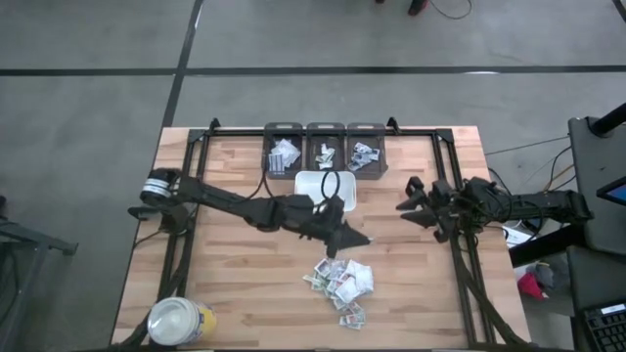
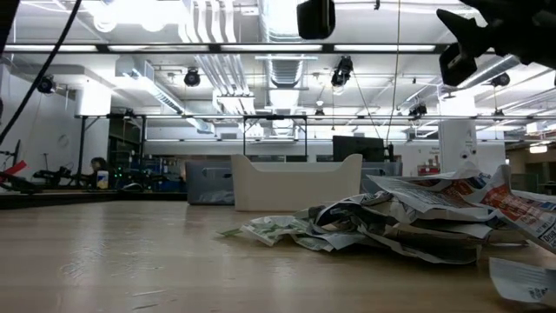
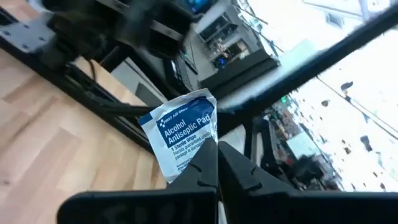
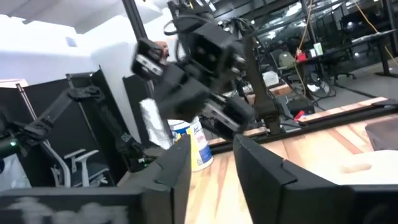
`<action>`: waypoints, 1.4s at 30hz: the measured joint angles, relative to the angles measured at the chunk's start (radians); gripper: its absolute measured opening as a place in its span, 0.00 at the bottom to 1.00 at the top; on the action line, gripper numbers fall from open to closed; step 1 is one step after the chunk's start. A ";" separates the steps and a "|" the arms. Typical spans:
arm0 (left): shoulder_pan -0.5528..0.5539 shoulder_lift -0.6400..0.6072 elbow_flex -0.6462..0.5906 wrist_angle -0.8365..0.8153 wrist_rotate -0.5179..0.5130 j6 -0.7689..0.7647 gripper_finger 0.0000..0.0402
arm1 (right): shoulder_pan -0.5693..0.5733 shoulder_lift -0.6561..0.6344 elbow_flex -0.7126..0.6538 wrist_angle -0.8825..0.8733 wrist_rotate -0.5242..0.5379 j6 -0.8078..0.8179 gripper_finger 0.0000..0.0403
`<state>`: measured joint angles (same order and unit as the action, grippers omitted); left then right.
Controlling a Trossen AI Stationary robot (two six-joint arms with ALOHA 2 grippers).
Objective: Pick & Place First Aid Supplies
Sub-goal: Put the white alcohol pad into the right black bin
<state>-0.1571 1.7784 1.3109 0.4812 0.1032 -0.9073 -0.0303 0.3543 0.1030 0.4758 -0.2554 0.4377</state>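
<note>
The first aid supplies (image 1: 342, 284) lie in a loose heap of small white packets on the table's near middle, and show in the low view (image 2: 417, 217) too. My left gripper (image 1: 360, 236) hovers above the table between the white tray (image 1: 311, 182) and the heap, shut on one white packet with blue print (image 3: 183, 134). My right gripper (image 1: 403, 199) waits open over the table's right part, its fingers (image 4: 180, 165) pointing toward the left arm and touching nothing. My left gripper pinches the white antiseptic-pad packet by its lower edge (image 3: 200, 155) between the two fingertips (image 3: 233, 171). The packet stands out beyond the tips, lifted clear of the table. The fingers point roughly toward the table's right side.
Three dark bins (image 1: 325, 147) with a few packets stand in a row at the far edge behind the tray. A yellow jar with a white lid (image 1: 181, 321) sits at the near left corner. A black frame (image 1: 452, 235) borders the tabletop.
</note>
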 joint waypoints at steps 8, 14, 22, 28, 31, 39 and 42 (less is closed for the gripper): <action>0.096 0.019 0.003 0.050 0.105 -0.041 0.00 | 0.000 0.097 0.092 -0.048 0.000 -0.056 0.48; 0.134 0.019 0.003 0.063 0.175 -0.051 0.00 | -0.001 0.206 0.213 -0.214 0.026 -0.173 0.53; 0.143 0.018 0.003 0.067 0.284 -0.058 0.00 | -0.001 0.363 0.400 -0.375 0.049 -0.264 0.55; 0.150 0.018 0.003 0.059 0.335 -0.045 0.00 | -0.001 0.474 0.527 -0.542 0.038 -0.266 0.56; 0.156 0.018 0.003 0.036 0.384 -0.050 0.00 | -0.001 0.508 0.572 -0.621 0.034 -0.266 0.56; 0.162 -0.001 0.001 -0.135 0.423 -0.028 0.00 | -0.001 0.509 0.619 -0.736 -0.044 -0.275 0.56; 0.167 -0.006 0.001 -0.132 0.409 -0.007 0.00 | 0.000 0.502 0.620 -0.728 -0.076 -0.263 0.56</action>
<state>0.0101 1.7725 1.3119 0.3491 0.5121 -0.9145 -0.0307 0.8566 0.7235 -0.2520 -0.3313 0.1752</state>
